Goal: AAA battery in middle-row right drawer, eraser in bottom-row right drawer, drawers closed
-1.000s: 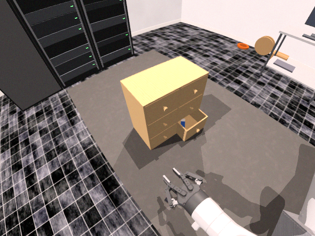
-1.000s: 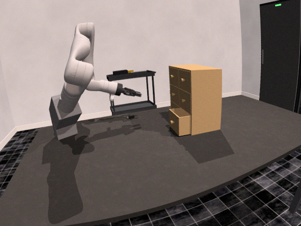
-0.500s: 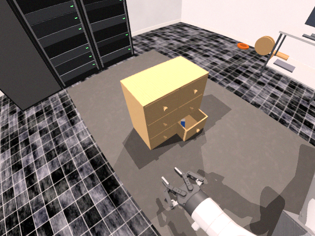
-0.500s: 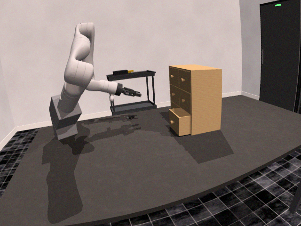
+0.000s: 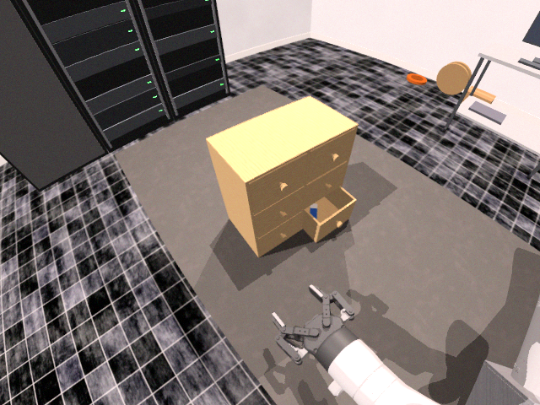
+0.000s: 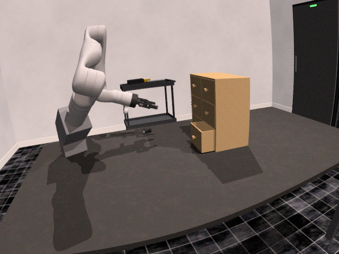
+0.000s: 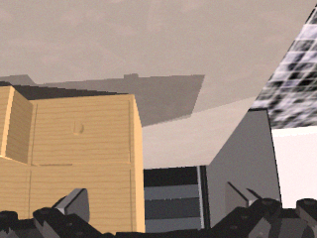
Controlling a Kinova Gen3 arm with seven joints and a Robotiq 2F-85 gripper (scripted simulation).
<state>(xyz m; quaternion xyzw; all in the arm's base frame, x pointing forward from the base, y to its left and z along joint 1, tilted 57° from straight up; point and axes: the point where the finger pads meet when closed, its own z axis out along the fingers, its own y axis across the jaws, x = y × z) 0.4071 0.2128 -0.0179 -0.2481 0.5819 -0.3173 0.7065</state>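
Currently, the jaws point(image 5: 293, 299) point(image 6: 157, 107) are spread wide w/ nothing between them, in front of the chest point(image 5: 233, 191) point(image 6: 232, 115) point(image 7: 81, 131) and well apart from it. Bottom R drawer point(image 5: 333, 226) point(image 6: 202, 137) point(image 7: 15, 126) is pulled out; blue-and-white eraser point(image 5: 313, 211) lies inside, near its L side. Battery: cannot tell where, incl. whether in mid. R drawer point(image 5: 327, 186) point(image 6: 207, 112).

The gripper's point(image 5: 294, 300) point(image 6: 155, 107) point(image 7: 158, 196) fingers have spread wider apart.
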